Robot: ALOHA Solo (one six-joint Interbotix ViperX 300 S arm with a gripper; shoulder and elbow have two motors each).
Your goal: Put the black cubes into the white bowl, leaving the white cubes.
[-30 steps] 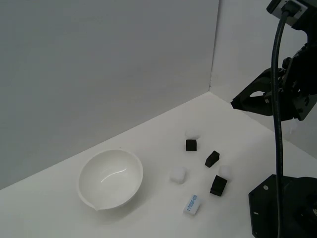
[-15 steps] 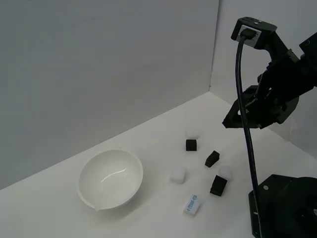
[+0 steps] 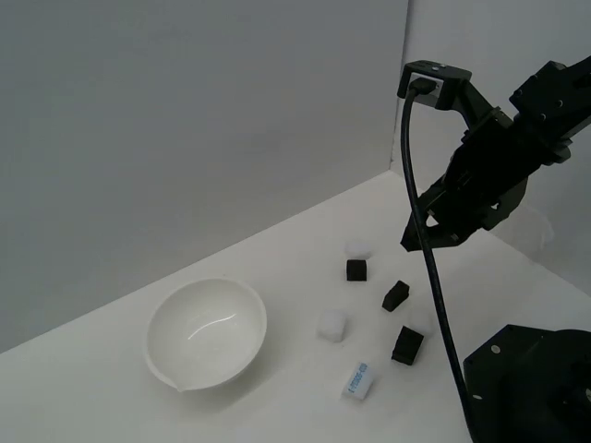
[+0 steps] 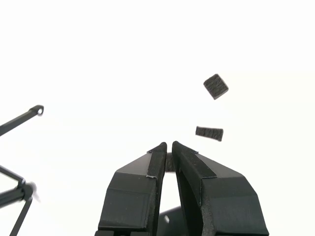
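Observation:
Three black cubes lie on the white table to the exterior view's right of the bowl: one (image 3: 356,269) farthest back, one (image 3: 396,295) tilted in the middle, one (image 3: 406,345) nearest. The white bowl (image 3: 205,332) stands empty at the exterior view's left. White cubes sit at the back (image 3: 358,248), beside the bowl (image 3: 331,325), and partly behind the cable (image 3: 419,320). My gripper (image 3: 410,244) hangs in the air above and behind the cubes, shut and holding nothing. In the wrist view the gripper (image 4: 169,145) points down, with two black cubes (image 4: 215,86) (image 4: 209,132) beyond its tips.
A flat white block with blue print (image 3: 358,380) lies near the front. The arm's black base (image 3: 526,383) fills the exterior view's lower right corner. A black cable (image 3: 432,295) hangs from the wrist across the cubes. Grey walls meet behind the table.
The arm has swung toward the exterior view's left and lowered, bringing the gripper from the right edge to just above the cubes. The cubes and bowl have not moved.

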